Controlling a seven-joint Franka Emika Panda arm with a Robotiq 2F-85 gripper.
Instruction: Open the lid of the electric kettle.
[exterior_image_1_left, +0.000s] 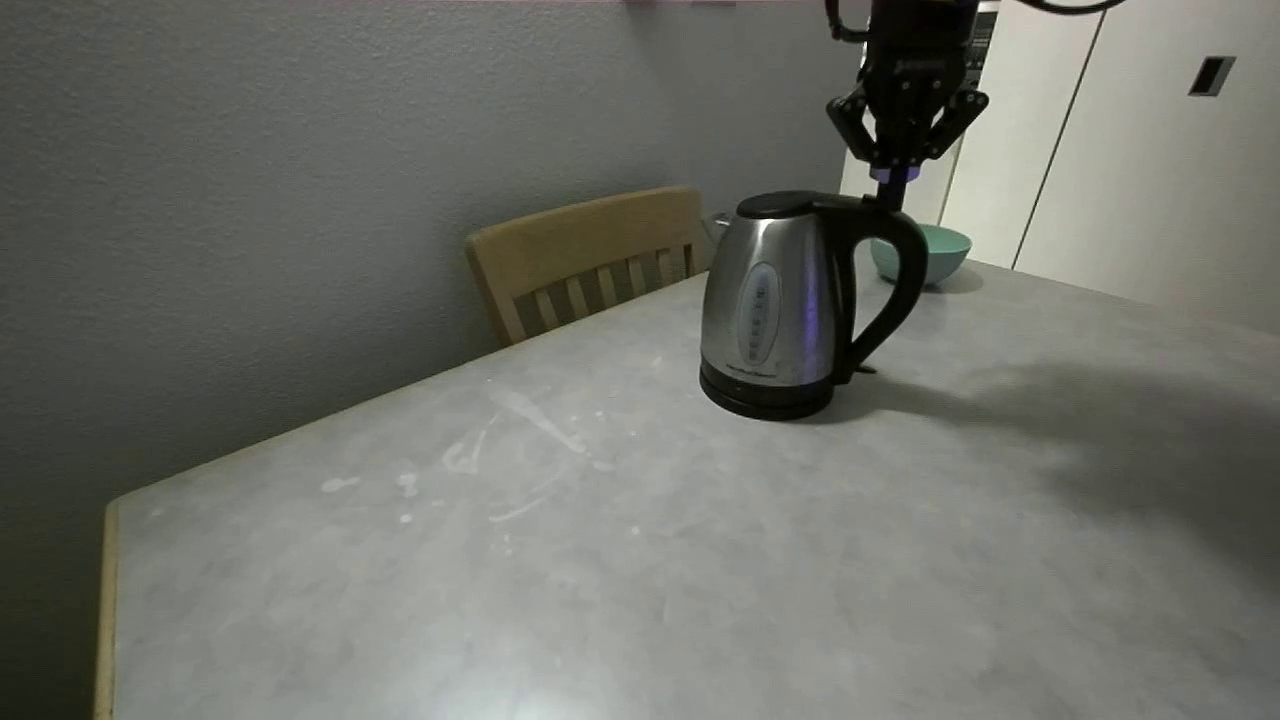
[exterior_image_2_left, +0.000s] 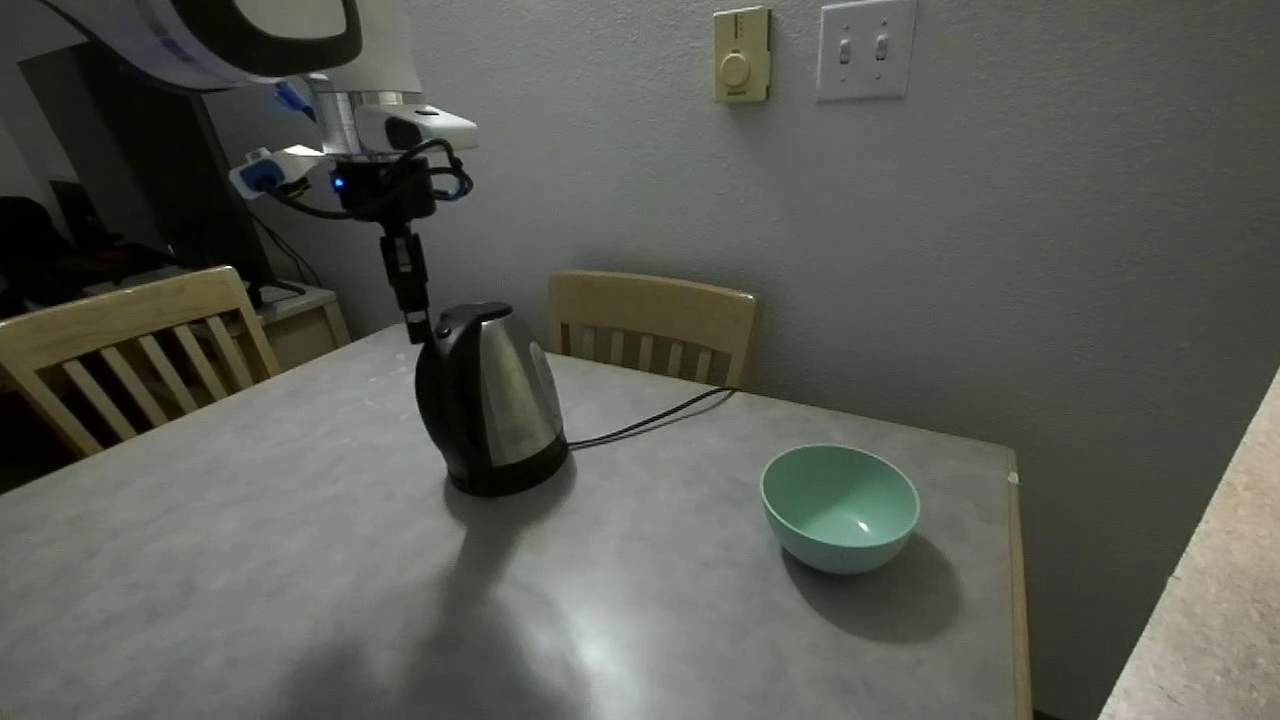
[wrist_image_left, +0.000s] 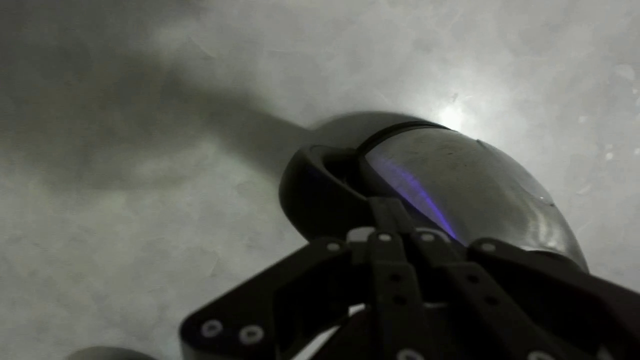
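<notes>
The electric kettle (exterior_image_1_left: 768, 310) stands upright on the table; it also shows in an exterior view (exterior_image_2_left: 520, 395) and in the wrist view (wrist_image_left: 450, 175). Its black lid (exterior_image_1_left: 778, 204) lies flat and closed on top; it also shows in an exterior view (exterior_image_2_left: 492, 311). In the wrist view my gripper hides most of the lid. My gripper (exterior_image_1_left: 892, 192) points down with its fingertips pressed together and nothing seen between them. The tips are at the top of the black handle (exterior_image_1_left: 908, 270), on the handle side of the lid. The wrist view shows the shut fingertips (wrist_image_left: 387, 202) over the handle; contact is unclear.
A mint green bowl (exterior_image_2_left: 840, 510) stands on the table (exterior_image_2_left: 640, 560) beyond the handle side. A black cord (exterior_image_2_left: 655, 425) runs from the kettle base to the table edge. Wooden chairs (exterior_image_2_left: 650, 310) stand at the table edge, near a grey wall.
</notes>
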